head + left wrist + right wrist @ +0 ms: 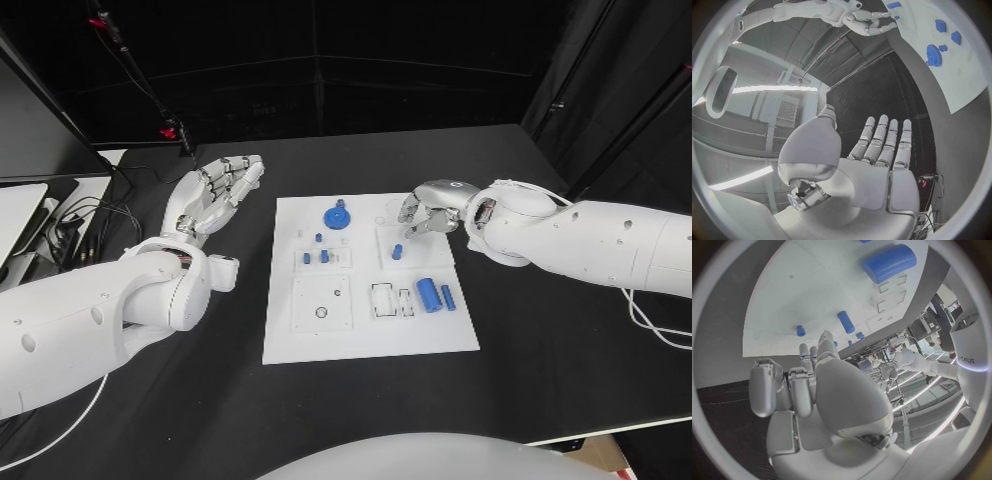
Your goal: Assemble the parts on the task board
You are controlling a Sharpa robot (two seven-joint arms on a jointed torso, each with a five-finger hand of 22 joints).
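Note:
The white task board [368,330] lies mid-table. On it are a blue gear [338,217], small blue pegs [323,256], one peg [397,252] standing in a block, and two blue cylinders [428,293] by the right edge. My left hand [216,190] is held above the table left of the board, fingers straight and apart, holding nothing; the left wrist view shows the same hand [873,160]. My right hand [428,212] hovers over the board's far right part with fingers bent down toward it. In the right wrist view its fingertips [811,352] point near a peg [846,321]; any grip is hidden.
The black table [562,370] has free room in front of and right of the board. Cables [72,225] and a screen's edge sit at the far left. A thin stand with a red clip [170,130] rises behind my left hand.

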